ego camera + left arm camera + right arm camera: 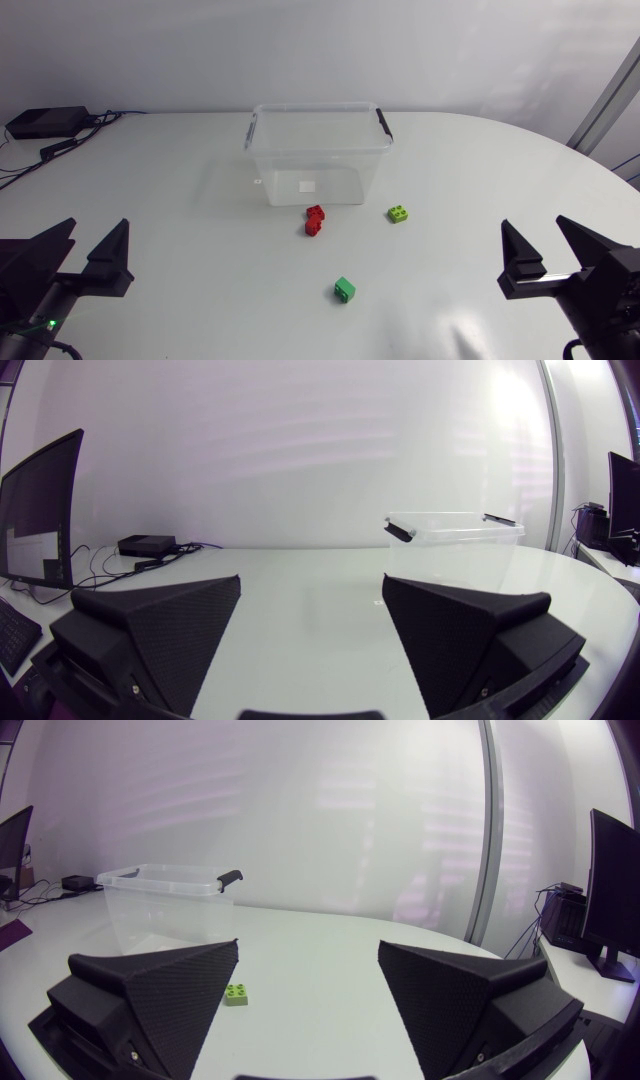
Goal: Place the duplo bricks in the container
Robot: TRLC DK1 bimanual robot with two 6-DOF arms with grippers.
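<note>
The container (318,150) is standing near the table's (180,190) far edge. The red brick (315,220) (possibly two joined) and lime brick (399,213) are lying just before it, the green brick (345,290) nearer the near edge. The left gripper (97,228) and right gripper (533,225) are sitting at the side edges, fingers apart.

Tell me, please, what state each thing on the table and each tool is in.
clear container: upright, lid off, no bricks inside.
red duplo brick: on the table, outside the container.
lime duplo brick: on the table, outside the container.
green duplo brick: on the table, outside the container.
left tool: open, empty.
right tool: open, empty.
</note>
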